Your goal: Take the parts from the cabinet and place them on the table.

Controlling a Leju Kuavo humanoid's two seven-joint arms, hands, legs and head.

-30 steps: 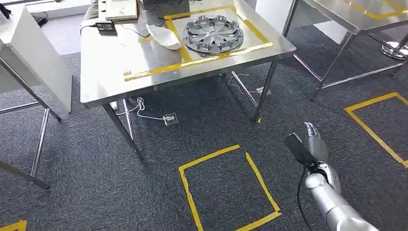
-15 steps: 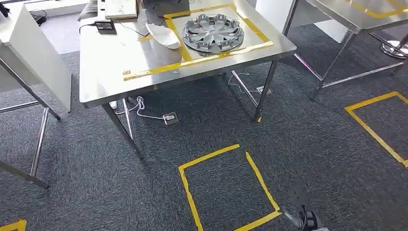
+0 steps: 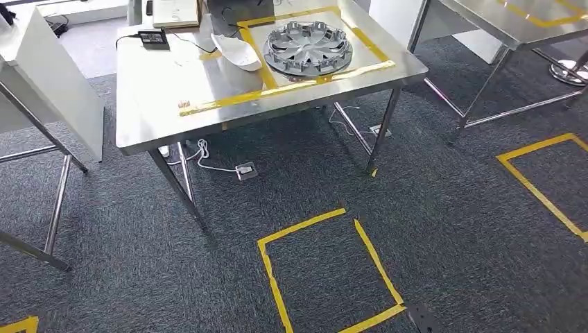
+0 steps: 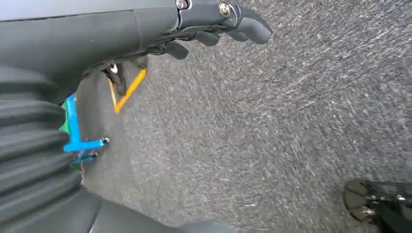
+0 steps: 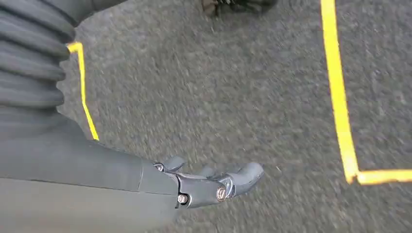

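Head view has lost the right hand (image 5: 214, 182), now lowered, empty, fingers loosely apart.

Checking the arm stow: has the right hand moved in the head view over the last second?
Yes. It dropped from beside the yellow floor square toward the picture's bottom edge; right hand now hangs over carpet.

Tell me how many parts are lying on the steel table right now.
2: a grey wheel cover inside the yellow tape outline on the table, and a white curved part beside it, just outside the outline. Other clutter sits at the far edge.
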